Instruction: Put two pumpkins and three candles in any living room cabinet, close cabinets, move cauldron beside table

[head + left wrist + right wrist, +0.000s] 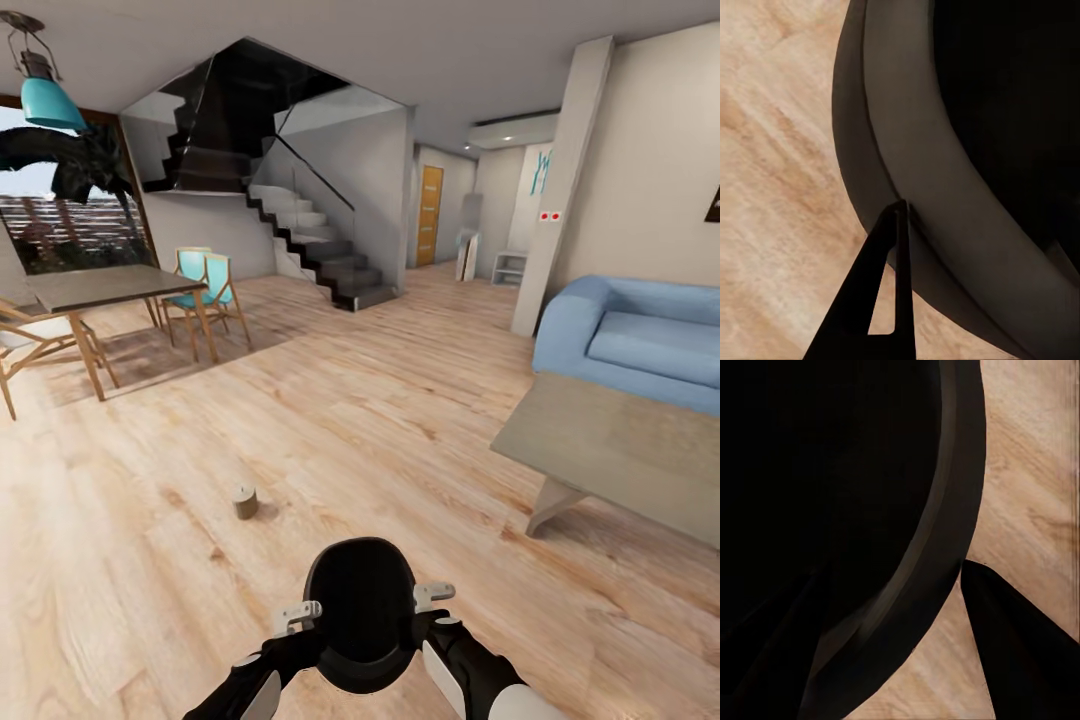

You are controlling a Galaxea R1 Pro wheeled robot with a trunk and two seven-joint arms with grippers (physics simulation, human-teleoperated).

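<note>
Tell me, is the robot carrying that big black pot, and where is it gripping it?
Yes, both grippers hold the round black cauldron by its rim: the left gripper on one side, the right gripper on the opposite side, above the wooden floor.

Soft, even daylight from the window (60, 225), faint shadows under the dining table (100, 287), edges slightly stretched.

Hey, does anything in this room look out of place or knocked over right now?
One thing: a small beige cylinder, likely a candle, stands alone on the bare wood floor, away from the furniture. The cauldron is carried between the left gripper and the right gripper. Nothing looks spilled or damaged.
</note>
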